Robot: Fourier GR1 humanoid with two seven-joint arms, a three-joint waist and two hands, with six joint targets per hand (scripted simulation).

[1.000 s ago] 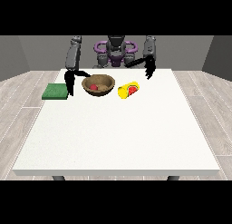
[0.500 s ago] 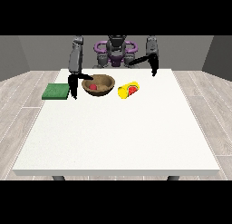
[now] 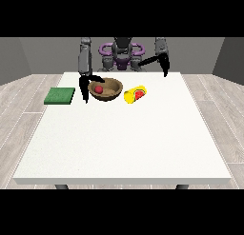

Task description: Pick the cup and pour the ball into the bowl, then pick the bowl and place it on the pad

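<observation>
- While the small red ball [image 3: 98, 89] sits inside the round brown wooden bowl [image 3: 106, 90], the yellow cup [image 3: 135, 94] lies tipped just beside the bowl, mouth facing the camera side.
- Hand at the view's left [image 3: 87, 89] is against the bowl's rim, can't tell how open.
- Hand at the view's right [image 3: 165, 67] hangs up, well apart from the bowl, holding nothing.
- Flat green square pad [image 3: 60, 95] sits on the white table [image 3: 124, 143], beyond that left hand from the bowl.

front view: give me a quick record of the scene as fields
ball: red ball lies inside the brown bowl
cup: yellow cup on its side, right of the bowl
pad: green pad at the table's left edge
robot hand at view's left: at the bowl's left rim
robot hand at view's right: raised, holds nothing
</observation>
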